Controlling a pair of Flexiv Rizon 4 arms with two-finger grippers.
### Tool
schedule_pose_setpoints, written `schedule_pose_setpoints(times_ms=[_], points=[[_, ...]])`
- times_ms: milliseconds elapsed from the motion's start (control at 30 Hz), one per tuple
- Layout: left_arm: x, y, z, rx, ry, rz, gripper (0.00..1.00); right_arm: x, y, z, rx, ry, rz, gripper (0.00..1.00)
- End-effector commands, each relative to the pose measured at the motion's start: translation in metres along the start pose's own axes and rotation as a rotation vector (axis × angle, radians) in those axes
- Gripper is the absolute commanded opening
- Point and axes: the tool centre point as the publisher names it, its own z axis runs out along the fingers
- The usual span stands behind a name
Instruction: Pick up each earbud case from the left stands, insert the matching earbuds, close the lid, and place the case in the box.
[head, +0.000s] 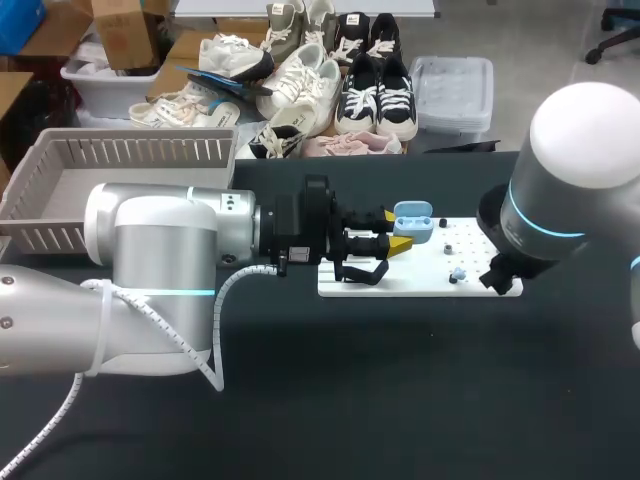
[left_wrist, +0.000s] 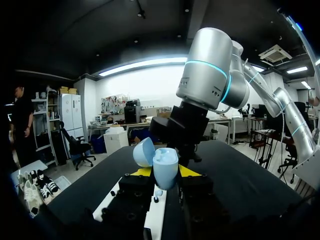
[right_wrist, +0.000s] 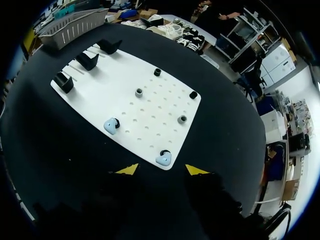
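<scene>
The case (left_wrist: 165, 167) is being held just above the board (head: 420, 283), over its middle, with the left tool (left_wrist: 166, 172) clamping it from two sides between its yellow tips. It is standing upright with its lid (left_wrist: 144, 151) swung open and tilting back, which is probably leaving the cavity facing up so that earbuds can be dropped in from above. It is looking like smooth, pale blue moulded plastic, rounded like an egg, so the grip low on the body is likely guarding against it slipping or twisting. Two matching pale blue earbuds (right_wrist: 111, 125) are lying on the board's far end from the stands, each beside a short dark peg (right_wrist: 139, 92); one (right_wrist: 164, 159) is sitting at the board's edge, directly ahead of the right tool (right_wrist: 161, 171). That tool is hanging over the edge with its fingers spread and nothing between them, seemingly lining up to pinch the small, glossy earbud. The board is flat, white and dotted with rows of tiny holes, and three black hooked stands (right_wrist: 87, 61) along its other end are carrying no case in the right wrist view. The board is resting on a matte black counter (head: 400, 400), and beyond its stand end the box (head: 140, 150), a pale slatted plastic basket, is waiting with its open top up.
</scene>
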Motion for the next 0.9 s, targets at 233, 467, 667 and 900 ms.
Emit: schedule_pose_setpoints(times_ms=[233, 467, 667, 900], points=[[0.0005, -0.0010, 0.0004, -0.006, -0.002, 0.001, 0.00, -0.0014, 0.0030, 0.0038, 0.005, 0.008, 0.004, 0.49], [0.0005, -0.0010, 0.0004, -0.006, -0.002, 0.001, 0.00, -0.0022, 0.0036, 0.0055, 0.005, 0.011, 0.008, 0.48], [0.0005, -0.0010, 0.0004, -0.006, -0.002, 0.001, 0.00, -0.0044, 0.0036, 0.0087, 0.004, 0.016, 0.013, 0.45], [0.0005, -0.0010, 0.0004, -0.006, -0.002, 0.001, 0.00, -0.0065, 0.0030, 0.0101, 0.007, 0.021, 0.014, 0.43]])
